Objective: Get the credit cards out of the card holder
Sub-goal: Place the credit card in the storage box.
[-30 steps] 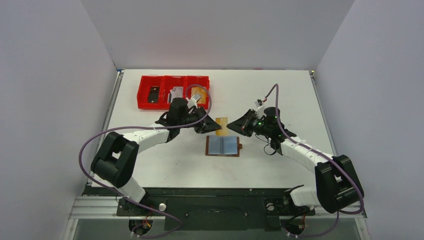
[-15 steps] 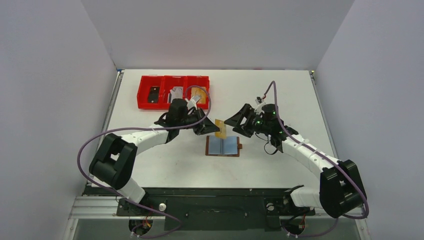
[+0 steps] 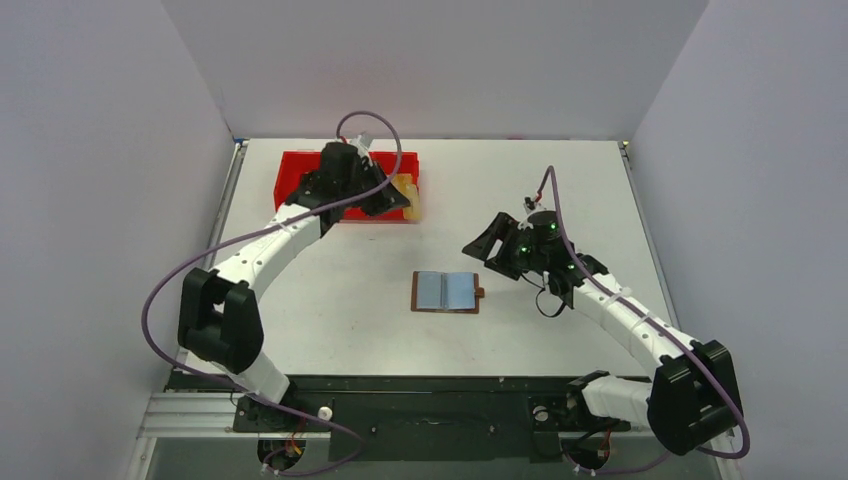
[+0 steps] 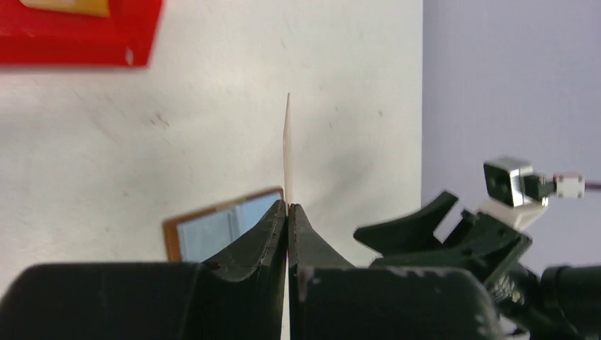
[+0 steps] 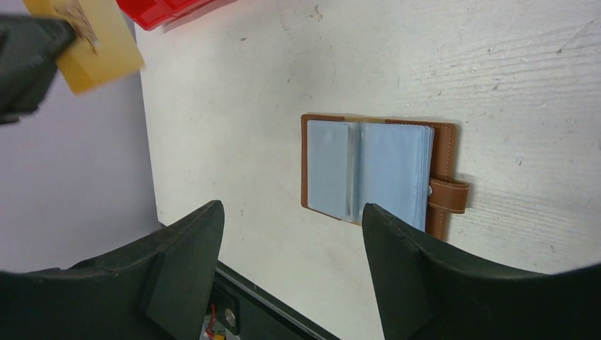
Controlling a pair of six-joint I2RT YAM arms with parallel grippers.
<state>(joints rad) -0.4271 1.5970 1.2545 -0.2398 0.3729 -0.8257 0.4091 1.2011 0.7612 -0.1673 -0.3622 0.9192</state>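
Observation:
The card holder lies open on the table, brown leather with grey-blue pockets and its strap tab on the right. It also shows in the right wrist view as the card holder and behind my left fingers as the card holder. My left gripper is shut on one orange-toned credit card over the right end of the red tray. That card shows edge-on, upright between the jaws. My right gripper stands open and holds nothing, to the right of the card holder. No other credit cards show in its pockets.
The red three-compartment tray sits at the back left, partly hidden by my left arm; its corner shows in the right wrist view. The table's near edge and black frame lie below the right fingers. White walls enclose the table.
My right gripper opened and let go of the orange card, then drew back slightly. My left gripper closed on the card and carried it back-left from above the card holder to the red tray.

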